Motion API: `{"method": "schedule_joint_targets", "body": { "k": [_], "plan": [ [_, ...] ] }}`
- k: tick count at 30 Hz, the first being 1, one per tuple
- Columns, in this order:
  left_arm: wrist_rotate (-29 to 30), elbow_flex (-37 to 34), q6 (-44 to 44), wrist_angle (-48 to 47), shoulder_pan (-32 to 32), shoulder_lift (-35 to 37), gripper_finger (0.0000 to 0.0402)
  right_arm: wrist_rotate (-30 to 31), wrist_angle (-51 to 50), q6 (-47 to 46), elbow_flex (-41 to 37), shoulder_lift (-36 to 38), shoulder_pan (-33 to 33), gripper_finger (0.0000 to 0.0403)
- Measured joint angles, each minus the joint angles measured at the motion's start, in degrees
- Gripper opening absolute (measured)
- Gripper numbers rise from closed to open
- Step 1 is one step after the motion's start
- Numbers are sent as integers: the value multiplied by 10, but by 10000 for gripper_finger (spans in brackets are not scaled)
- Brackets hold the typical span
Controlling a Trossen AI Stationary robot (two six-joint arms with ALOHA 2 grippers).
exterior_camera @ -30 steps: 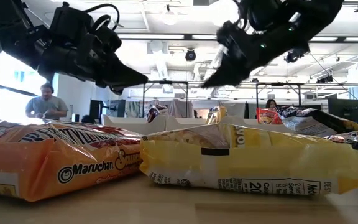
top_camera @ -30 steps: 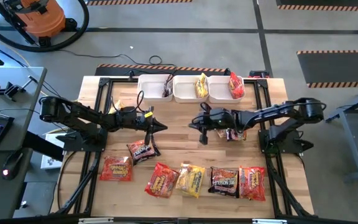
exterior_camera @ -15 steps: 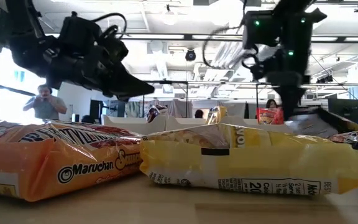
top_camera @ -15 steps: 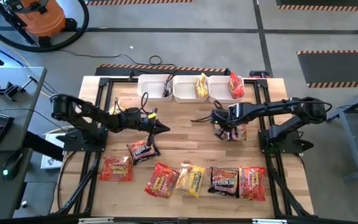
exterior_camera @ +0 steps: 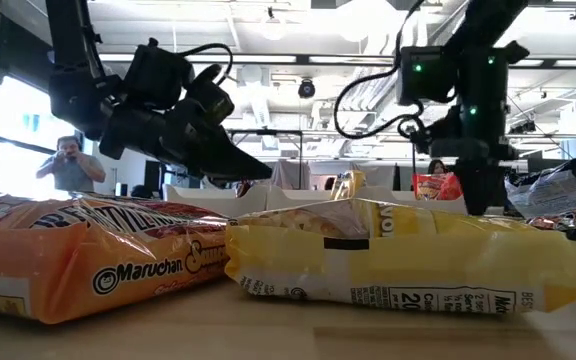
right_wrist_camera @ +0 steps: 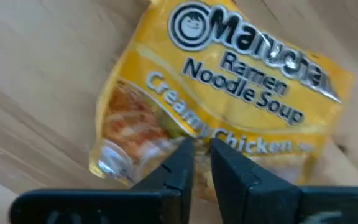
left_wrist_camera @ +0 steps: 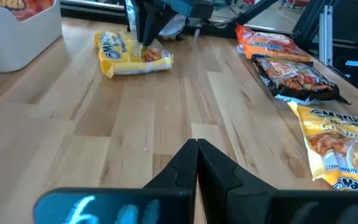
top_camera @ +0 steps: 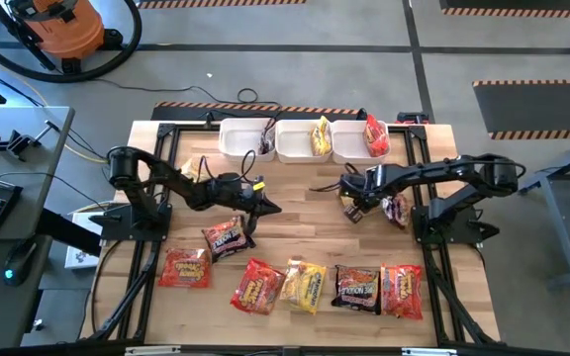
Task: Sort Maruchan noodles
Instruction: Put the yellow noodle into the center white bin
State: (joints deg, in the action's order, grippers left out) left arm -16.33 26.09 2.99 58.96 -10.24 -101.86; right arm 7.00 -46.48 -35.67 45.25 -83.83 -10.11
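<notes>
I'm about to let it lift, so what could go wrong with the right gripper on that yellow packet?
The right gripper pinches the yellow packet only at one edge, so the packet may slip out when lifted. A dark packet lies right beside it and might get dragged along.

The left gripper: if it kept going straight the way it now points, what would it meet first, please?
Probably bare table first. The left gripper, shut, points across open wood toward a yellow noodle packet that the right gripper is pinching. That packet sits slightly off the line, so depth leaves contact uncertain.
</notes>
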Motion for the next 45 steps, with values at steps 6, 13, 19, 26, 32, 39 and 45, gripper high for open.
{"method": "schedule_joint_targets", "body": {
  "k": [6,13,19,26,32,39,45],
  "plan": [
    [1,2,27,12,0,0,0,-78,157,59,-6,1,13,48],
    [5,4,38,9,0,0,0,-15,85,80,32,13,18,48],
    [28,23,49,-19,5,0,10,-17,56,26,-8,12,8,48],
    [86,75,34,-149,29,-7,62,-85,236,26,-66,12,23,48],
    [108,104,17,-158,33,-43,107,-96,300,30,-72,12,44,48],
    [152,132,-18,-164,28,-98,143,-101,334,37,-72,12,66,48],
    [154,160,-47,-174,13,-127,169,-101,346,50,-72,12,76,48]
  ]
}}
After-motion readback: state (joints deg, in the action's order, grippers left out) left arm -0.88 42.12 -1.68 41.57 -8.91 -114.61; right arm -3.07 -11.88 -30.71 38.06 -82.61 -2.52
